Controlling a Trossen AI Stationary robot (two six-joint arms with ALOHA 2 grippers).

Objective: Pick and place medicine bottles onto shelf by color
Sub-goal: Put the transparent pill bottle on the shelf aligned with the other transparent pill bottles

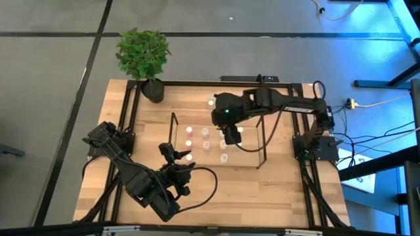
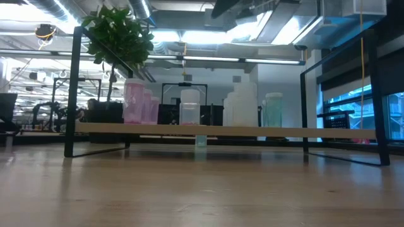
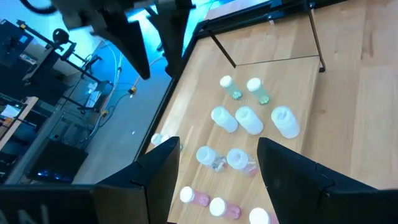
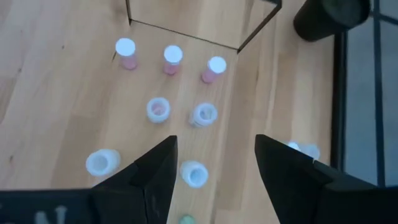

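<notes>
In the high view, the right hand [image 1: 231, 136] is seen hanging over the low rack of thin black rods, the shelf [image 1: 262, 141], with small pale white-capped medicine bottles [image 1: 205, 133] standing just beside and below it on the shelf's light wooden board. The left hand [image 1: 172, 155] is seen near the shelf's front edge, with one bottle just beyond its tips. A green potted plant [image 1: 143, 52] stands at the far corner of the light wooden table [image 1: 262, 190], well apart from both hands.

In the low view, the right hand's fingers just show at the top edge; pink-tinted, clear and green-tinted bottles are lined up along the shelf board [image 2: 252, 131], and one small greenish bottle [image 2: 201, 141] is seen below the board.

In the left wrist view, the left hand [image 3: 217, 162] is shown with its dark fingers [image 3: 158, 171] spread apart and nothing between them; the bottles lie ahead of and beneath it, pink ones nearest.

In the right wrist view, the right hand [image 4: 214, 158] is likewise shown parted and holding nothing. Three pink white-capped bottles [image 4: 172, 57] stand in a row farther ahead, clear ones nearer, and one pale bottle [image 4: 193, 173] sits well below the fingers, untouched.
</notes>
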